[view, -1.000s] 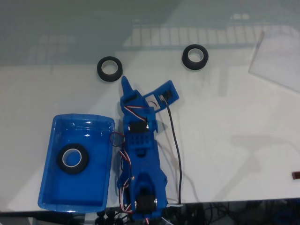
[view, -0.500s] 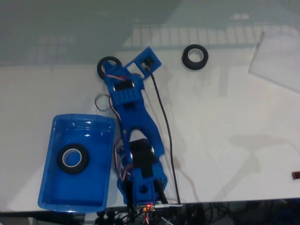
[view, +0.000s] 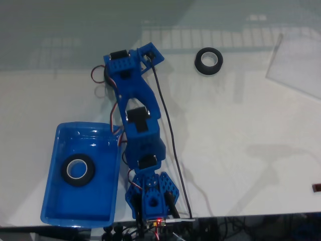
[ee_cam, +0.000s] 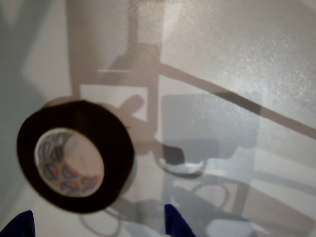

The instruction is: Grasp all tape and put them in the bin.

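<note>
Your tool (ee_cam: pixel 96 222) hangs spread wide just above a tape roll (ee_cam: pixel 75 155) near the table's (view: pixel 241 150) far edge; lower straight so the fingertips straddle its wall; then carry it to the bin (view: pixel 57 135) at the near-left corner.
</note>
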### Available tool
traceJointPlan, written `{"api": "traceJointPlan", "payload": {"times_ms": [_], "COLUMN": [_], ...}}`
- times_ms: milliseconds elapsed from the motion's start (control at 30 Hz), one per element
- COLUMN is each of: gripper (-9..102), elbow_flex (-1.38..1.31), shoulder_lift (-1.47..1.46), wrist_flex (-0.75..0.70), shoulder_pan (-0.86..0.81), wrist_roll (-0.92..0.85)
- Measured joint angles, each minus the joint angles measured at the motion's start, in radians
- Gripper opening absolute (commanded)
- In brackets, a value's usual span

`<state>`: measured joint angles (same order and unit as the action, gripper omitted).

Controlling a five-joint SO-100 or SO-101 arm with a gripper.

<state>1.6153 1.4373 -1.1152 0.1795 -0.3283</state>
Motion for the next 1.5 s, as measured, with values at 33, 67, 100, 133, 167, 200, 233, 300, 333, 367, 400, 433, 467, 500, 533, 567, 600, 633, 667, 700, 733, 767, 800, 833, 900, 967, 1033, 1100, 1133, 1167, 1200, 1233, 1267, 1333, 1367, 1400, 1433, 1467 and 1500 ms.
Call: {"api": "traceJointPlan", "payload": {"times_ms": [33, 67, 100, 133, 167, 200, 233, 300, 333, 367, 400, 433, 467, 500, 533, 567, 600, 633, 667, 700, 733, 767, 800, 833, 900, 967, 1033, 1100, 1133, 1167, 1200, 1233, 1267, 1333, 1367, 1400, 1433, 1467, 1500], "gripper": [34, 34, 34, 33, 33, 33, 33, 32, 32, 31, 30, 30, 29, 29, 27, 26, 24, 23, 20, 17, 14, 8, 2, 0, 0, 0, 0, 0, 0, 0, 0, 0, 0, 0, 0, 0, 0, 0, 0], "elbow_flex": [-0.031, -0.058, -0.083, -0.109, -0.132, -0.156, -0.184, -0.229, -0.247, -0.258, -0.268, -0.276, -0.281, -0.287, -0.291, -0.295, -0.296, -0.298, -0.301, -0.305, -0.308, -0.313, -0.313, -0.314, -0.314, -0.314, -0.318, -0.318, -0.318, -0.316, -0.316, -0.316, -0.316, -0.313, -0.302, -0.281, -0.256, -0.229, -0.199], "shoulder_lift": [-0.031, -0.058, -0.086, -0.109, -0.133, -0.156, -0.183, -0.224, -0.242, -0.256, -0.27, -0.282, -0.291, -0.304, -0.311, -0.316, -0.319, -0.324, -0.327, -0.331, -0.336, -0.337, -0.339, -0.339, -0.339, -0.339, -0.339, -0.339, -0.334, -0.328, -0.318, -0.305, -0.284, -0.225, -0.193, -0.152, -0.107, -0.06, -0.009], "wrist_flex": [-0.011, -0.02, -0.028, -0.038, -0.051, -0.061, -0.074, -0.095, -0.101, -0.103, -0.104, -0.104, -0.104, -0.104, -0.104, -0.104, -0.104, -0.104, -0.104, -0.104, -0.104, -0.104, -0.104, -0.104, -0.104, -0.104, -0.104, -0.104, -0.104, -0.104, -0.107, -0.112, -0.115, -0.118, -0.118, -0.118, -0.118, -0.118, -0.118], "shoulder_pan": [0.0, 0.0, -0.002, -0.003, -0.005, -0.005, -0.005, -0.005, -0.005, -0.005, -0.005, -0.005, -0.005, -0.005, -0.005, -0.005, -0.005, -0.005, -0.005, -0.005, -0.005, -0.005, -0.006, -0.006, -0.009, -0.014, -0.017, -0.018, -0.02, -0.025, -0.029, -0.035, -0.041, -0.055, -0.061, -0.067, -0.074, -0.077, -0.078], "wrist_roll": [0.005, 0.006, 0.006, 0.006, 0.006, 0.006, 0.006, 0.006, 0.006, 0.006, 0.006, 0.006, 0.006, 0.006, 0.006, 0.005, 0.003, 0.003, 0.003, 0.003, 0.003, 0.003, 0.003, 0.003, 0.003, 0.011, 0.018, 0.026, 0.029, 0.034, 0.037, 0.041, 0.049, 0.067, 0.075, 0.08, 0.084, 0.084, 0.084]}}
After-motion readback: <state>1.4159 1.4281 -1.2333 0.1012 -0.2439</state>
